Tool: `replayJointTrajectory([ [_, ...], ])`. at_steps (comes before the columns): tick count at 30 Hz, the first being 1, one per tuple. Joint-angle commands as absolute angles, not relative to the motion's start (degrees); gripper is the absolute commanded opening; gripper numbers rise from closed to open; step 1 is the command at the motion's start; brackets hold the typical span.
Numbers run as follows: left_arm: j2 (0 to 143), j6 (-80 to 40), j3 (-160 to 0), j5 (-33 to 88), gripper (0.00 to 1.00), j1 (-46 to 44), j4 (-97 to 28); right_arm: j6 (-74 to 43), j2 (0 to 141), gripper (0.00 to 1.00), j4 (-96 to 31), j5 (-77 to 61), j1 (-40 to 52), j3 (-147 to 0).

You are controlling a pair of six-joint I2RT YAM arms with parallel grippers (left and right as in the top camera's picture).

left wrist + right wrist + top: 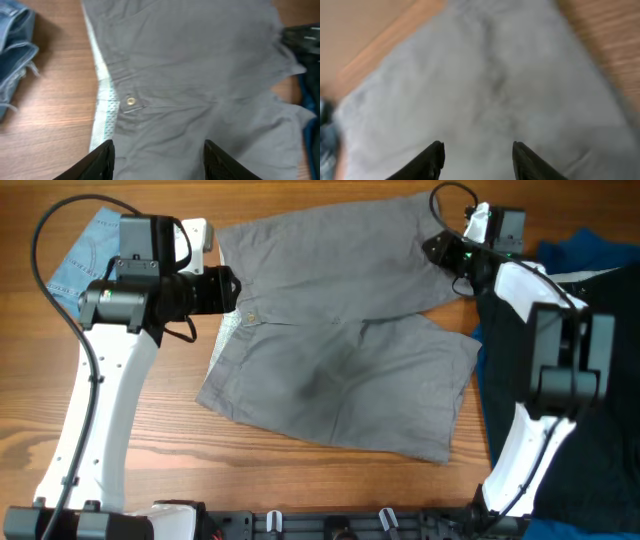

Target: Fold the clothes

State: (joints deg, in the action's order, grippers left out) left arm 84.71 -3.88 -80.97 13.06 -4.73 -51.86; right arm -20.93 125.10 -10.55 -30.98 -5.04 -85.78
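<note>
Grey shorts (340, 350) lie spread flat on the wooden table, waistband to the left, legs to the right. A brass button (130, 101) sits at the waistband. My left gripper (228, 290) is open and empty, hovering at the waistband edge; its fingers (159, 159) frame grey fabric. My right gripper (440, 250) is open and empty over the far leg's hem, with grey cloth between its fingers (477, 157).
Folded blue denim (85, 250) lies at the far left, also in the left wrist view (12, 55). A dark blue and black pile of clothes (590, 330) covers the right side of the table.
</note>
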Motion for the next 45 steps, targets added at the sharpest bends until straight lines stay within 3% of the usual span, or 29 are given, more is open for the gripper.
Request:
replayJointTrajectory([
  [1, 89.60, -3.38, -80.25, 4.23, 0.59, -2.50, -54.74, -13.87, 108.33, 0.50, -22.00, -35.81, -5.28, -87.22],
  [6, 106.02, 3.01, -79.46, 6.20, 0.62, -2.46, -53.08, -13.43, 95.61, 0.50, -47.94, -35.03, -5.21, -87.20],
  [9, 114.76, 4.34, -79.46, 10.17, 0.58, -2.50, -51.03, -13.26, 95.59, 0.49, -57.17, -28.67, -5.21, -86.11],
  [12, 118.85, 6.24, -79.46, 16.71, 0.40, -2.50, -48.64, -12.01, 95.70, 0.49, -61.01, -22.61, -5.04, -81.97],
  [14, 118.85, 6.72, -79.46, 16.88, 0.17, -2.39, -48.42, -12.21, 96.01, 0.49, -60.71, -19.00, -4.49, -77.84],
  [16, 118.83, 6.68, -79.46, 16.40, 0.04, -1.61, -48.45, -12.71, 96.79, 0.49, -59.18, -18.65, -4.40, -73.03],
  [20, 117.80, 4.43, -79.94, 16.36, 0.04, 3.05, -48.45, -14.13, 97.69, 0.49, -49.84, -20.86, -4.34, -61.17],
  [22, 117.43, 2.59, -79.94, 17.98, 0.04, 6.24, -48.36, -13.72, 97.71, 0.55, -46.30, -21.02, -4.34, -57.41],
  [23, 117.43, 4.10, -79.94, 22.59, 0.09, 6.85, -48.40, -13.63, 97.71, 0.58, -45.47, -21.02, -4.34, -56.38],
  [25, 117.32, 12.29, -79.94, 33.82, 0.35, 6.48, -48.99, -13.54, 97.71, 0.61, -43.38, -20.99, -4.36, -54.48],
  [28, 117.34, 13.54, -79.83, 31.90, 0.52, 3.14, -45.39, -13.67, 97.71, 0.61, -42.87, -21.02, -4.34, -54.43],
  [30, 117.40, 13.50, -79.83, 27.27, 0.58, 1.08, -41.89, -13.69, 97.71, 0.61, -42.89, -21.02, -4.34, -54.43],
  [34, 119.00, 11.05, -79.83, 21.37, 0.52, -0.89, -38.48, -13.74, 97.71, 0.61, -43.07, -21.04, -4.34, -54.43],
  [37, 121.54, 6.76, -79.83, 18.70, 0.41, -0.80, -37.50, -14.13, 97.71, 0.61, -43.13, -21.04, -4.34, -54.43],
  [45, 121.89, -10.52, -79.83, 18.33, 0.40, -0.91, -32.58, -14.13, 97.71, 0.61, -43.29, -21.02, -4.34, -54.43],
])
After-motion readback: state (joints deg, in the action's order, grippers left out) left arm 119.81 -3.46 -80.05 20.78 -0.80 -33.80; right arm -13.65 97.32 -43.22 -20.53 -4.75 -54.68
